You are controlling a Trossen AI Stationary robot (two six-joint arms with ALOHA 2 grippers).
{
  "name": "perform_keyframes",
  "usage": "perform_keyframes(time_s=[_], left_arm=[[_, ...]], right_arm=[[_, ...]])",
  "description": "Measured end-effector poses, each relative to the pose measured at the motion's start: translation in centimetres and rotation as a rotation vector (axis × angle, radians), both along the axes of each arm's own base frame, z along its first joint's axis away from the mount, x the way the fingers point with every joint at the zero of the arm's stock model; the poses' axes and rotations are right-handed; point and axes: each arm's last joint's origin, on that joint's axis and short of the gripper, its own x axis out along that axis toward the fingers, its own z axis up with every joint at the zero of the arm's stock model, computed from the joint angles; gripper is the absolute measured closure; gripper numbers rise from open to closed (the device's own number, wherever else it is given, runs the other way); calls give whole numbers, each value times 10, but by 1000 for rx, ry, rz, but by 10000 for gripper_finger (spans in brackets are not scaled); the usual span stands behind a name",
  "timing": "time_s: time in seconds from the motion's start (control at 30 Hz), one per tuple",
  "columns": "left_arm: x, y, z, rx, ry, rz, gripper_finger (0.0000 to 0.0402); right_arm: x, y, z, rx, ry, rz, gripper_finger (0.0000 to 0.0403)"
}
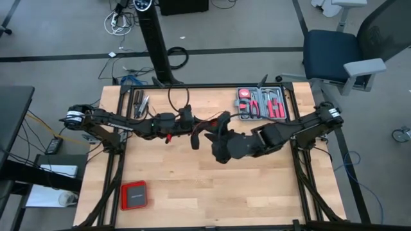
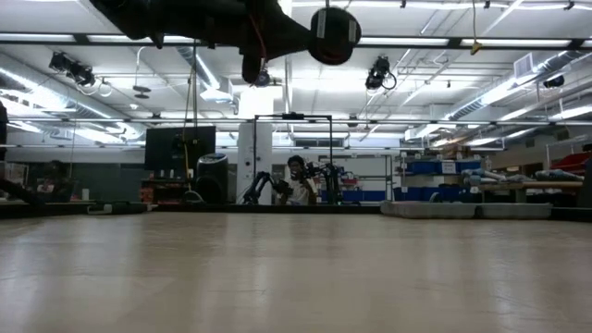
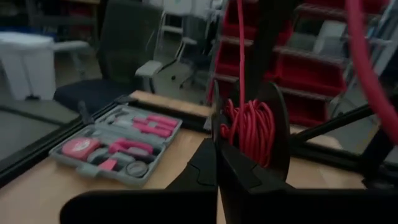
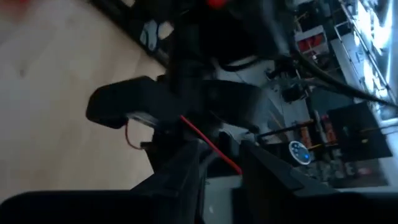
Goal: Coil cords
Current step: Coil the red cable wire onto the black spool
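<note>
Both arms are meeting above the middle of the desk (image 1: 192,186), well off its surface, with the red cord (image 1: 194,135) strung between them. The left gripper (image 3: 217,163) is showing its jaws pressed together with no gap; from the left wrist view I cannot tell whether a strand is pinched there. Just past them a small bundle of the cord is sitting wound against a dark disc. The right gripper (image 4: 219,163) is holding its jaws narrowly parted, with a single red strand running into the gap. I am judging the cord as very light, limp and springy: loops are likely to slip loose, so a pinch close to the bundle looks safest, with gentle tension on the free run. The high view is showing the grey tool tray (image 1: 260,103) at the far edge and the flat red box (image 1: 134,194) near the front left corner. The low view is catching the arms' undersides overhead.
</note>
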Motion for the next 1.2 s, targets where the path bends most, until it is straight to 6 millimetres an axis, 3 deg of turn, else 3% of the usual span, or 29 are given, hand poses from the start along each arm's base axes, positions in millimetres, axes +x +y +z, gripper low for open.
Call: perform_keyframes(time_s=[0.23,1.2], left_arm=[[6,1,9,-19,74,5,398],[7,0,11,-49,56,-13,398]], right_arm=[[20,-4,-12,-147,104,-42,288],[25,-29,-17,-254,239,2,291]])
